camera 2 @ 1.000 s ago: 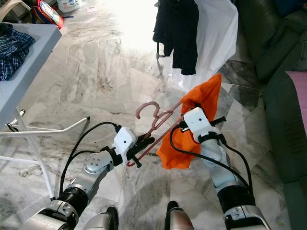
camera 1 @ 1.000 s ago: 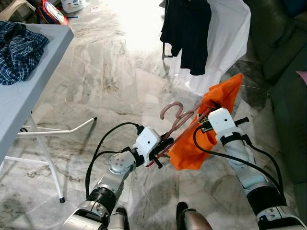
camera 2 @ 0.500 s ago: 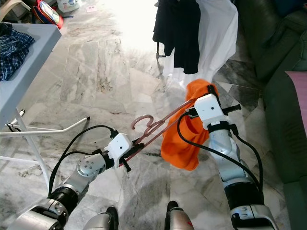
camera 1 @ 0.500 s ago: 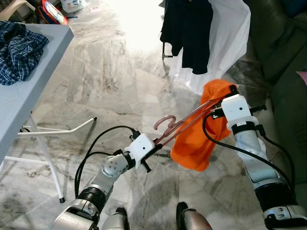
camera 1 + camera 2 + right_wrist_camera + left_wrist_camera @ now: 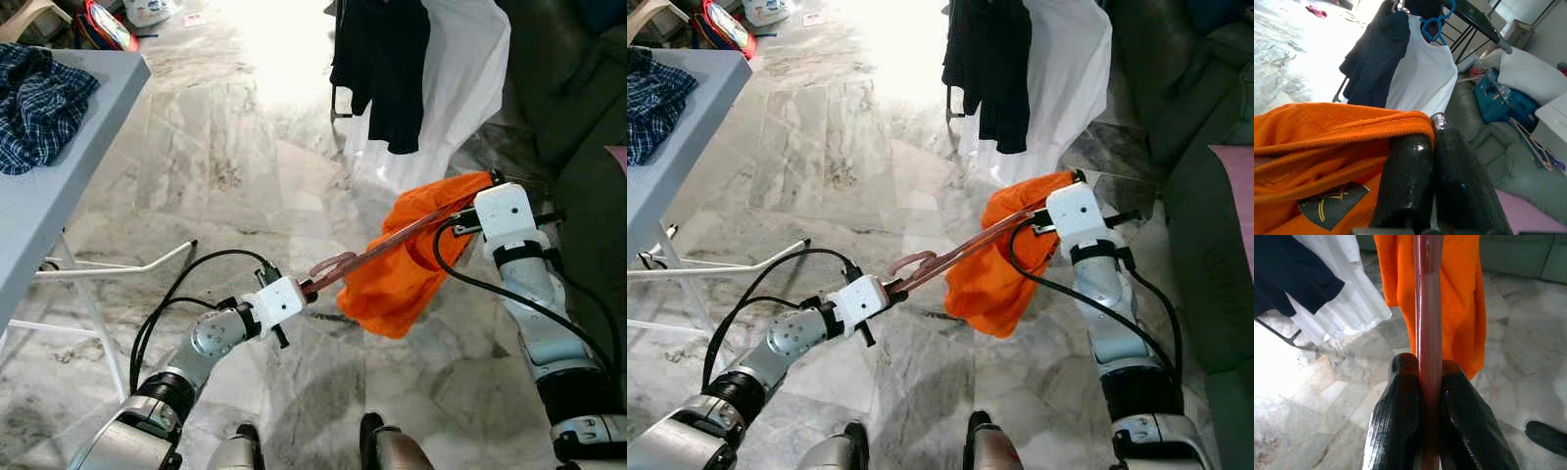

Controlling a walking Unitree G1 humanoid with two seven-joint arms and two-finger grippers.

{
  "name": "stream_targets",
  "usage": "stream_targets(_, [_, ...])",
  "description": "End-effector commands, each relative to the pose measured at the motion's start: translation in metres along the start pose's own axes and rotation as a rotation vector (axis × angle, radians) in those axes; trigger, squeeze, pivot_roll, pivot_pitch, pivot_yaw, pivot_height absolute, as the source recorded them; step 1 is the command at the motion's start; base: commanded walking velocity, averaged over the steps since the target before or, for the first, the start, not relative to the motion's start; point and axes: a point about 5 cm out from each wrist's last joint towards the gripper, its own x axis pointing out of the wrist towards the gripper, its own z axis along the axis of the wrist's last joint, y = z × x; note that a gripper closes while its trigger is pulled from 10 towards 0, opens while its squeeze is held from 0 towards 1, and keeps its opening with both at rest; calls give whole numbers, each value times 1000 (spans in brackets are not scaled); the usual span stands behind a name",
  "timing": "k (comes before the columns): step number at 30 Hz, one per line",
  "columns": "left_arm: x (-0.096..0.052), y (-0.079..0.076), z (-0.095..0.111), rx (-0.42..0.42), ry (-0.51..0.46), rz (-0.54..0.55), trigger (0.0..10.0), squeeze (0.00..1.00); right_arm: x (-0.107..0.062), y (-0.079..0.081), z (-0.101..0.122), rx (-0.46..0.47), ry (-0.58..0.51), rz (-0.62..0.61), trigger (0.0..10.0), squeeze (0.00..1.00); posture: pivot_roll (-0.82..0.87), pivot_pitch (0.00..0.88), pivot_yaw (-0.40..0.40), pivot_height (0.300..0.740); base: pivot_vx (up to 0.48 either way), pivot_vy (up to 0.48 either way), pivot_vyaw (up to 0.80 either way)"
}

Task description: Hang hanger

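I'm mid-carry: my left claw (image 5: 306,288) pinches the pink hanger (image 5: 364,257) near its hook at frame centre, while my right claw (image 5: 468,212) is pressed together on the orange shirt (image 5: 411,274) draped over it. Next I'd draw the shirt and the hanger apart. The hanger's far arm is hidden under cloth.

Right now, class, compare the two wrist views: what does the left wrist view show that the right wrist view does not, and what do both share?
The left wrist view alone shows the left pincer clamped on the pink hanger. The right wrist view alone shows the right pincer pinching the orange shirt hem, a blue hanger and a white pillow. Both show the orange shirt, the dark garment and the white garment.
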Motion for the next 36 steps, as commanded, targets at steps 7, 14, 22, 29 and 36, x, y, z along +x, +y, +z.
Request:
stream_targets(7, [-28, -10, -26, -23, 65, -70, 0, 0, 3, -37, -9, 86, 59, -125, 0, 0, -6, 264, 35, 740, 0, 0, 0])
stream_targets(14, [-30, -4, -25, -40, 44, -32, 0, 0, -2, -35, -29, 203, 161, -102, 0, 0, -7, 266, 39, 740, 0, 0, 0])
stream_targets(22, [-16, 17, -14, -364, -62, 223, 0, 0, -21, -11, -54, 257, 274, -72, 0, 0, -12, 265, 44, 740, 0, 0, 0])
stream_targets(29, [-9, 22, -19, -589, -28, 453, 9059, 0, -30, 7, -53, 308, 265, -76, 0, 0, -11, 251, 46, 740, 0, 0, 0])
stream_targets(36, [-6, 13, -26, -580, 73, 559, 10000, 0, -33, 21, -36, 362, 185, -66, 0, 0, 4, 229, 33, 740, 0, 0, 0])
